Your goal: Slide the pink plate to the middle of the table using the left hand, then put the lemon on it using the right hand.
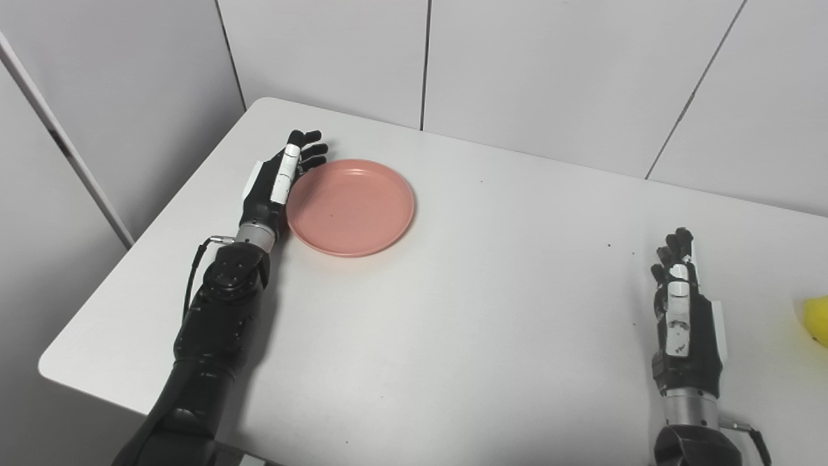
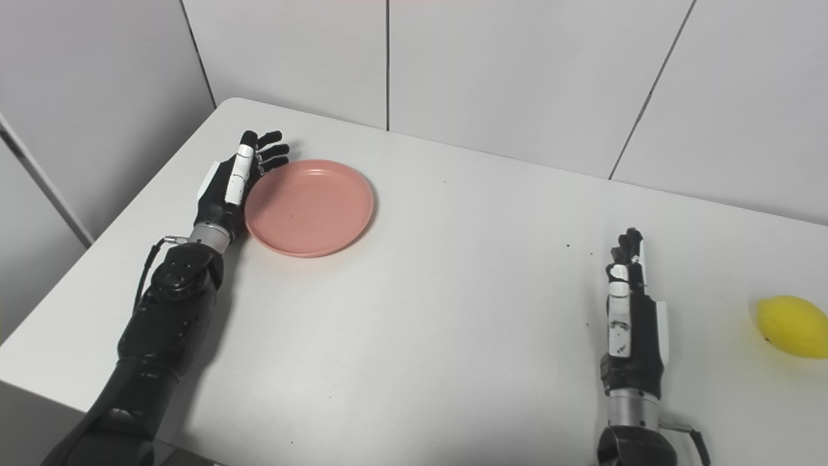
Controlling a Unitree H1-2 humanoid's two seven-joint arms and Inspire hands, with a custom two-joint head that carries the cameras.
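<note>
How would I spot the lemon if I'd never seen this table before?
Start with the white table and follow it to its far right side, past the right hand. There, lying alone, apart from that hand, is the lemon. It is the only yellow thing, small and oval, unlike the flat pink plate at the left.

left eye view: looked down from the head, facing the wall | right eye view: same height, set slightly rightward | shared: table (image 1: 491, 310), pink plate (image 2: 310, 207), both arms; lemon (image 2: 794, 325) whole only at right
</note>
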